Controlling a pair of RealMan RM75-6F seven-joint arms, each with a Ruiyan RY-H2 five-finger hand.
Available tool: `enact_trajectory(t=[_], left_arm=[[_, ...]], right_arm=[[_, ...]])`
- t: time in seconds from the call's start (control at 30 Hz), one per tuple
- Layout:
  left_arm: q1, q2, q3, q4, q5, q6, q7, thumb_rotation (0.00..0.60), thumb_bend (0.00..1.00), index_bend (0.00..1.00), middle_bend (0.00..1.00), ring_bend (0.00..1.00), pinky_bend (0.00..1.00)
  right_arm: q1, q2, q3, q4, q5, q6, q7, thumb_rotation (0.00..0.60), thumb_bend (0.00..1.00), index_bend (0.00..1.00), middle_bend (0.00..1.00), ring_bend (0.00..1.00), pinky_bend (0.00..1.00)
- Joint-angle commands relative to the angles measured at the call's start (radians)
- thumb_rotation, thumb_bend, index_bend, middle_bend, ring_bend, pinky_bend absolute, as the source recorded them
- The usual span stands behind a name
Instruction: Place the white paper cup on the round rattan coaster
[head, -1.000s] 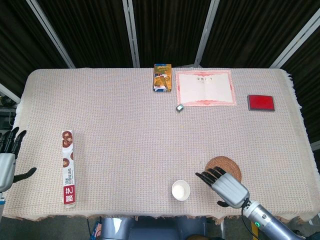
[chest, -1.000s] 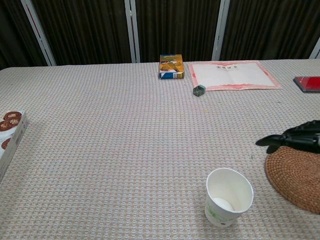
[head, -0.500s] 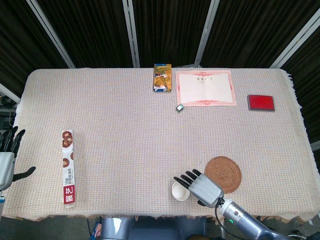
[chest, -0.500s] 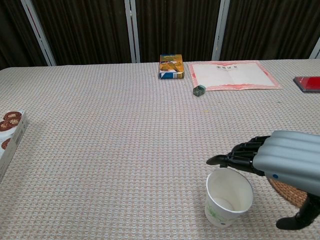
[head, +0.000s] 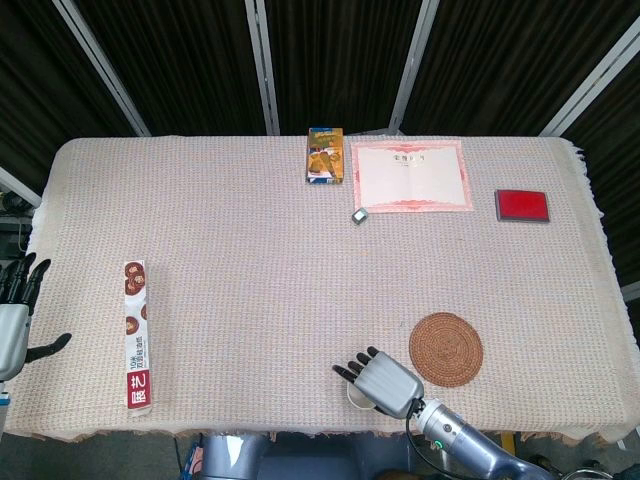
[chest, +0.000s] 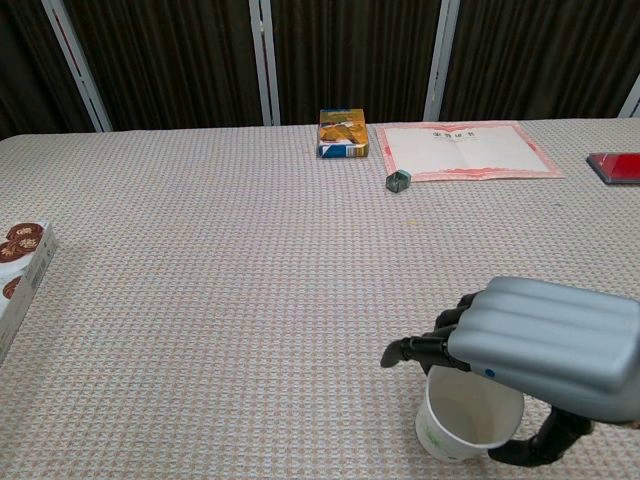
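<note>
The white paper cup (chest: 462, 432) stands upright near the table's front edge, with only a sliver of it (head: 354, 398) showing in the head view. My right hand (chest: 540, 345) arches over it, fingers stretched across the far rim and thumb low beside its near right wall; no firm grip shows. In the head view the right hand (head: 381, 382) covers most of the cup. The round rattan coaster (head: 446, 349) lies bare just right of and behind the hand; the hand hides it in the chest view. My left hand (head: 14, 318) hangs off the table's left edge, fingers apart, holding nothing.
A long biscuit box (head: 136, 333) lies at the left. At the back are an orange box (head: 325, 155), a pink-edged certificate (head: 410, 176), a small dark cube (head: 360, 215) and a red booklet (head: 522, 205).
My right hand has swung left from over the coaster to above the cup and dropped around it. The cup has shifted slightly toward the front edge. The left hand has not moved.
</note>
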Motion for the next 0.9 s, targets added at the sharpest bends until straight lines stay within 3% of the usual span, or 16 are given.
enact_trajectory(t=[0.03,0.27,0.53,0.7,0.9], left_arm=[[0.000,0.001,-0.001,0.000,-0.002,-0.001,-0.002,0.600,0.00,0.00,0.00,0.00,0.00],[-0.002,0.004,-0.002,-0.001,-0.005,-0.005,-0.006,0.600,0.00,0.00,0.00,0.00,0.00],[0.000,0.007,0.003,-0.008,-0.001,-0.005,-0.006,0.600,0.00,0.00,0.00,0.00,0.00],[0.001,0.008,0.006,-0.012,0.005,-0.003,-0.005,0.600,0.00,0.00,0.00,0.00,0.00],[0.001,0.006,0.007,-0.013,0.005,-0.003,0.000,0.600,0.00,0.00,0.00,0.00,0.00]], right_arm=[[0.002,-0.005,-0.003,0.000,0.004,0.006,-0.009,0.600,0.20,0.21,0.40,0.36,0.39],[0.004,0.022,-0.004,-0.043,-0.017,0.051,0.002,0.600,0.20,0.21,0.40,0.36,0.39],[-0.021,0.179,0.026,-0.126,-0.023,0.166,0.075,0.600,0.20,0.20,0.40,0.36,0.39],[-0.031,0.262,0.032,-0.069,0.041,0.169,0.177,0.600,0.20,0.20,0.40,0.36,0.39],[-0.035,0.277,0.020,0.017,0.075,0.151,0.270,0.600,0.20,0.20,0.40,0.36,0.39]])
